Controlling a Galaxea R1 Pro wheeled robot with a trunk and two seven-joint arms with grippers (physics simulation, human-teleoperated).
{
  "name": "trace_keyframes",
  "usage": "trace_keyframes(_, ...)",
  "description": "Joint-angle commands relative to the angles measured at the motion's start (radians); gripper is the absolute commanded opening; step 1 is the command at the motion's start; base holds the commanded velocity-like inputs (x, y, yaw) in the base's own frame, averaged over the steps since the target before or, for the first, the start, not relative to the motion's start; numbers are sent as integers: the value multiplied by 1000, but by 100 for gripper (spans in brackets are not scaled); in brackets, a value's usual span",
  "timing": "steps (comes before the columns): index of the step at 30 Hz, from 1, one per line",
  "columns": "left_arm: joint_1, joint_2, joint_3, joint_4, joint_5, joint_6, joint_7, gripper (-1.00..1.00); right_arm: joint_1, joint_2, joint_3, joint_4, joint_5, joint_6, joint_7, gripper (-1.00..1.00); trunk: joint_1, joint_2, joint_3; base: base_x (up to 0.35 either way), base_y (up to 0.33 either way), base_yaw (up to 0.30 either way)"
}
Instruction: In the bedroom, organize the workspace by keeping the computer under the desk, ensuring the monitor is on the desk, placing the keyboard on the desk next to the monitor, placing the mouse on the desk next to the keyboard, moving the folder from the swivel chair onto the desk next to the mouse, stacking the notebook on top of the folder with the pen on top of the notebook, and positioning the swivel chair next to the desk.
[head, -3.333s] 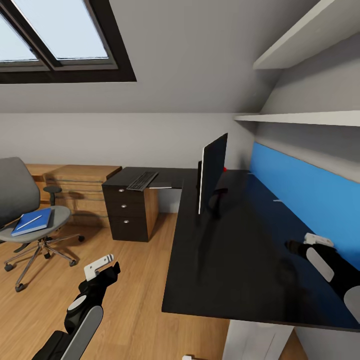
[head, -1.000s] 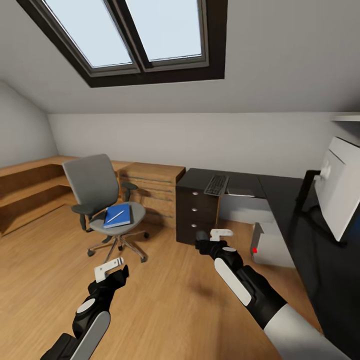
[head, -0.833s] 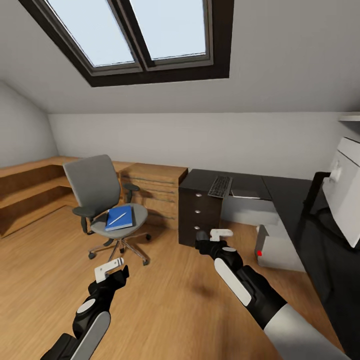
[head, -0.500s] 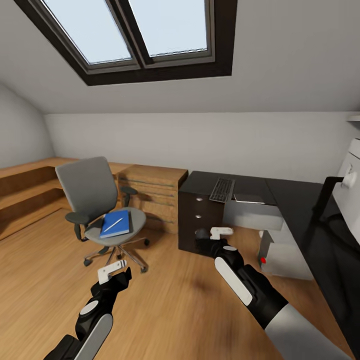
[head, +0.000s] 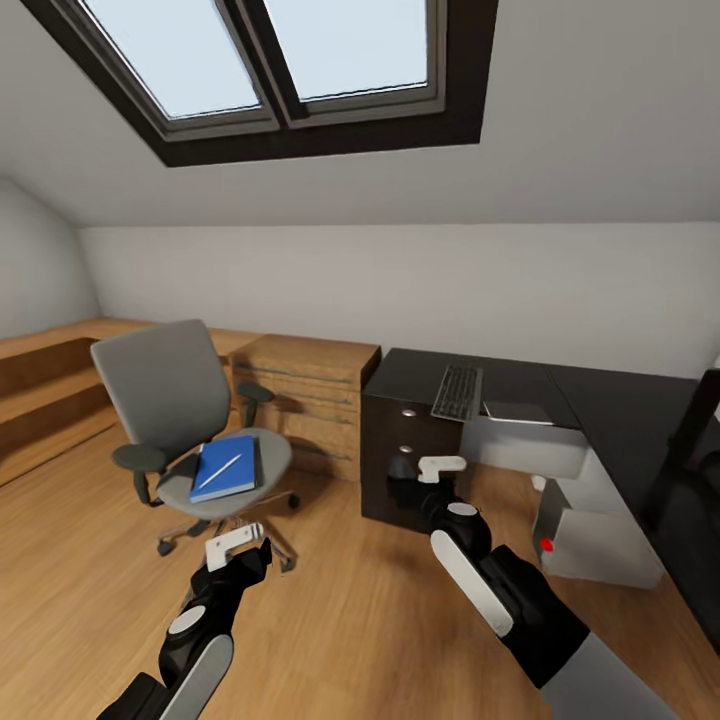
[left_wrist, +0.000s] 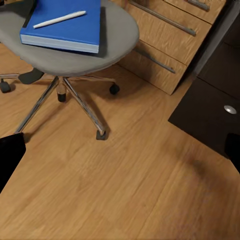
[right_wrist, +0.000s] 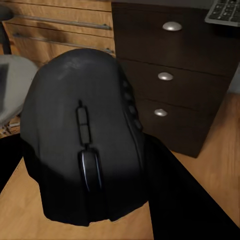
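1. Mouse (right_wrist: 85, 145), black, was clamped in the right gripper (head: 405, 480) jaws above the wood floor (head: 350, 620), before the drawers (head: 400, 455).
2. Left gripper (head: 235, 550) hung near the swivel chair (head: 170, 400); jaws wide.
3. Folder (head: 224, 467) lay on the chair seat, pen (left_wrist: 60, 19) on top.
4. Keyboard (head: 458, 391) rested on the bench (head: 600, 400).
5. Computer (head: 595, 530) stood under the bench.

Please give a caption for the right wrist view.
Right gripper holding a black mouse in front of the dark drawer unit.
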Motion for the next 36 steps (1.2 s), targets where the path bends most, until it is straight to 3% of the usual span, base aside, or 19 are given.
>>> trace_keyframes(1, -1, 1, -3, -1, 4, 3, 8, 100, 7, -1, 3, -14, -5, 1, -12, -100, 1, -1, -1, 322, 18, 0)
trace_keyframes(9, -1, 1, -3, -1, -25, 3, 7, 100, 21, -1, 4, -34, 13, 2, -13, -100, 1, -1, -1, 326, 4, 0)
trace_keyframes(15, -2, 1, -4, -1, -29, 3, 7, 100, 22, -1, 5, -34, 54, 3, -12, -100, 1, -1, -1, 328, 0, 0)
trace_keyframes(31, -1, 3, -4, -1, -29, 3, 6, 100, 22, -1, 2, -57, 56, 1, -12, -100, 1, -1, -1, 328, 0, 0)
trace_keyframes(34, -1, 3, -4, -1, -29, 4, 6, 100, 22, 1, -3, -56, 56, 6, -12, -100, 1, -1, -1, 328, 0, 0)
trace_keyframes(36, -2, 3, -5, -1, -29, 5, 6, 100, 3, 7, -45, -22, 55, 21, -12, -100, 1, -1, -1, 304, 0, 0)
